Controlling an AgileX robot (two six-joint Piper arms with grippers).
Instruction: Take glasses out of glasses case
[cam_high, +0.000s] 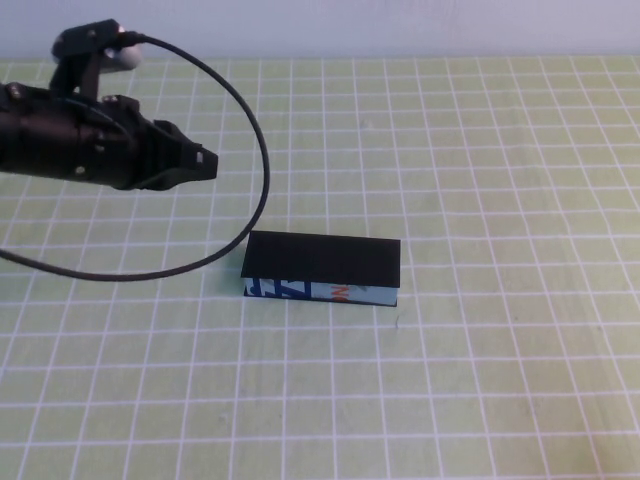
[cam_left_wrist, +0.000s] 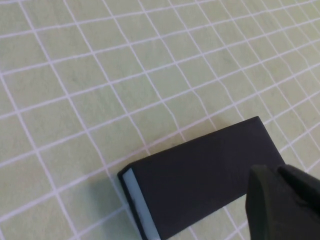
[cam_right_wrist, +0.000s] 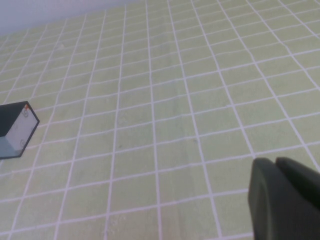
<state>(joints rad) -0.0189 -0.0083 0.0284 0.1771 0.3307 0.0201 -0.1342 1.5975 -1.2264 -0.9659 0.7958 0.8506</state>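
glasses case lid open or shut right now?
Shut: the glasses case lies flat on the table, black lid level on the printed front, no gap showing. Left gripper hovers apart from it; right gripper is shut.

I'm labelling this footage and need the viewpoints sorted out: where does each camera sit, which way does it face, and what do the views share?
High view: raised on the robot's side, angled down at the green grid mat; the closed glasses case lies mid-table, the left hand hovers behind and left of it.
Left wrist view: on the left arm, looking down at the case lid; the left hand's tip shows.
Right wrist view: on the right arm, low over the mat; the shut right hand shows.
Shared: all three views show the case.
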